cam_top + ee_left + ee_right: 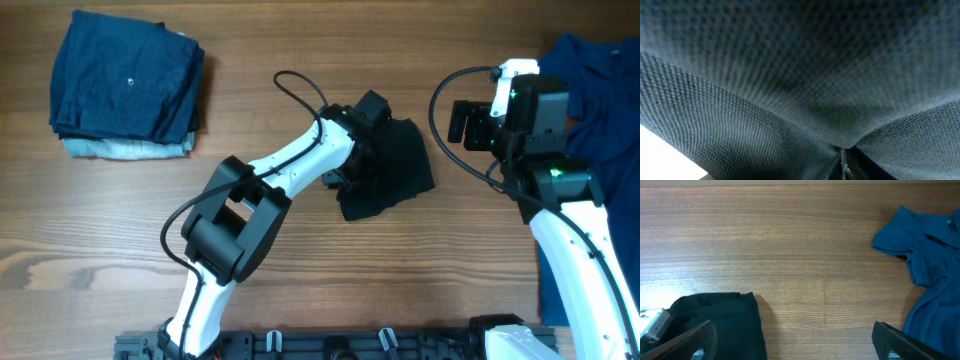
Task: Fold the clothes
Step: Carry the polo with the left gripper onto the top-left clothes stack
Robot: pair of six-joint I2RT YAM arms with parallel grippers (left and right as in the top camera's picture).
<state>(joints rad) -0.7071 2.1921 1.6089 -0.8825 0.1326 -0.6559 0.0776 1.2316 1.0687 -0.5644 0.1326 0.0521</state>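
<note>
One soft, light dark cloth (400, 165) lying mid tabletop (300, 270).
Left fingers hidden in it, cannot tell if apart or together; right fingers (690, 340) wide apart, empty. Best pinched by a corner. Farther off, blue heap (595, 90) and folded stack (125, 80).

Overhead: fixed, looks straight down on the whole tabletop (300, 60), far off; arm bases at 6 o'clock. Left wrist: nearly against black garment (800, 75), weave fills the frame, blurred. Right wrist: low, oblique across tabletop, mid range. Shared with overhead: black garment at 7 o'clock of right-wrist frame, blue garment (935, 255) at 3 o'clock
</note>
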